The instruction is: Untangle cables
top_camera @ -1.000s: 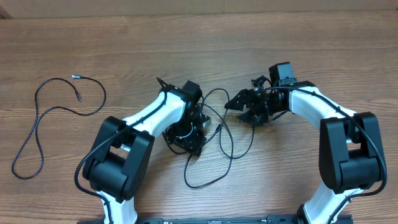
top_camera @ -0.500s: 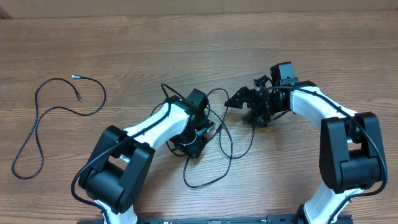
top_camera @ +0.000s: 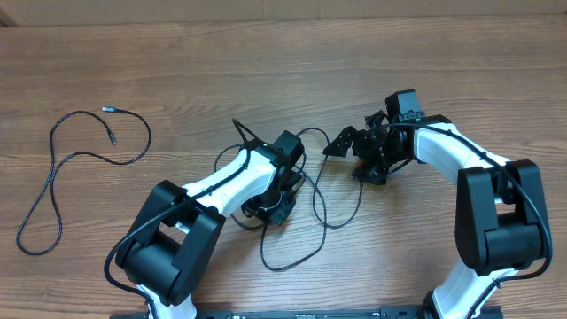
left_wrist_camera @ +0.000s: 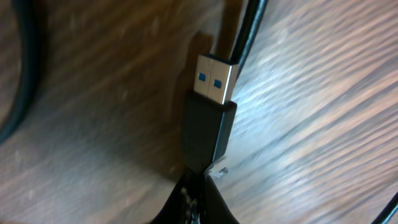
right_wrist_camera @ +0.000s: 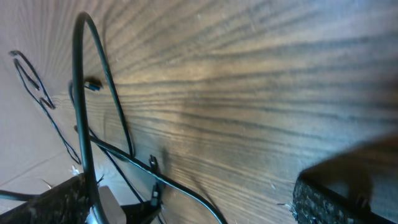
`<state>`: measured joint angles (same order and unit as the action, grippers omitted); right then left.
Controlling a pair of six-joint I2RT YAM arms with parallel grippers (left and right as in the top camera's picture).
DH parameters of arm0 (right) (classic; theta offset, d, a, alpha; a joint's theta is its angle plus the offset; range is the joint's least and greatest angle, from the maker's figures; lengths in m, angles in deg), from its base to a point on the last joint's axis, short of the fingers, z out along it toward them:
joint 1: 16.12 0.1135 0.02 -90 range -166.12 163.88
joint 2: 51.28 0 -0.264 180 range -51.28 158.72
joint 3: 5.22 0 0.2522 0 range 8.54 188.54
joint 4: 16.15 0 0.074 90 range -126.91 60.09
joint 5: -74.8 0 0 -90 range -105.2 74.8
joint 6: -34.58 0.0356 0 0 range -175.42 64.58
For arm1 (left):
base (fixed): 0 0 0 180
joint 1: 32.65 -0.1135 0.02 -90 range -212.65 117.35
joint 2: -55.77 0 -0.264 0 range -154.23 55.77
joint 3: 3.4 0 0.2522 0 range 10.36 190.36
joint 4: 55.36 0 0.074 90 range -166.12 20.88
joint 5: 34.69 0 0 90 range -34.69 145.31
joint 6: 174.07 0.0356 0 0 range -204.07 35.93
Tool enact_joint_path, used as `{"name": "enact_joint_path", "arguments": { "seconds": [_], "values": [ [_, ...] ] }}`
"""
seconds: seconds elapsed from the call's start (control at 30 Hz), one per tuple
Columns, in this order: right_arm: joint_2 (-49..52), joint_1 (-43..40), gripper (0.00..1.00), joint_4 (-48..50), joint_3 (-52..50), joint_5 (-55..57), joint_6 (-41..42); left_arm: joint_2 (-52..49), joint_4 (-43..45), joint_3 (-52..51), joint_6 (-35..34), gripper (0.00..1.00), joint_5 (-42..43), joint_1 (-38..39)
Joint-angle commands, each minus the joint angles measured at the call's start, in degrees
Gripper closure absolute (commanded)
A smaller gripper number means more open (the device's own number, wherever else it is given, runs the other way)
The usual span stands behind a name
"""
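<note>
Looping cables (top_camera: 264, 255): thin, round, black cords are seen in slack loops at table centre, between the arms.
Plug (left_wrist_camera: 210, 118): flat metal shell, blue insert, glossy black housing; shown only by the left wrist view.
Left gripper (left_wrist_camera: 198, 196): closed, the plug's housing is pinched at its tail.
Right gripper (right_wrist_camera: 193, 199): spread wide, nothing is held; textured fingers (right_wrist_camera: 56, 202).
Lone cord (top_camera: 50, 146): laid apart, far left; its full shape is given overhead only.
Table (top_camera: 443, 62): grained wood.

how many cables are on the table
2 at least: one cable lies alone at the far left; a looped tangle sits in the middle, and it may hold more strands, partly hidden.
</note>
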<state>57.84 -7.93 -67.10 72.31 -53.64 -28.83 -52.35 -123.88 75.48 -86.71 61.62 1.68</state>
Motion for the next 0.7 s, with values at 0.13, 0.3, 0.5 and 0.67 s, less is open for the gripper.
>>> {"name": "enact_joint_path", "arguments": {
  "seconds": [0.13,0.3,0.5,0.67],
  "values": [
    [-0.68,-0.04,0.03,-3.69,1.18,-1.46,-4.33,8.87,-5.75,9.86,-0.66,0.96,-2.60,-0.26],
    [-0.70,-0.24,0.03,-3.48,1.20,-23.28,-19.30,10.93,-13.66,18.58,2.95,0.96,-2.45,-0.61],
    [-0.70,-0.33,0.12,1.20,1.20,-34.16,-22.23,10.91,-20.92,26.40,6.62,0.96,-1.73,-1.44],
    [-0.68,-0.33,0.31,7.19,1.20,-34.16,-22.14,10.91,-25.42,29.53,13.31,0.96,7.50,-2.60]
  ]
}}
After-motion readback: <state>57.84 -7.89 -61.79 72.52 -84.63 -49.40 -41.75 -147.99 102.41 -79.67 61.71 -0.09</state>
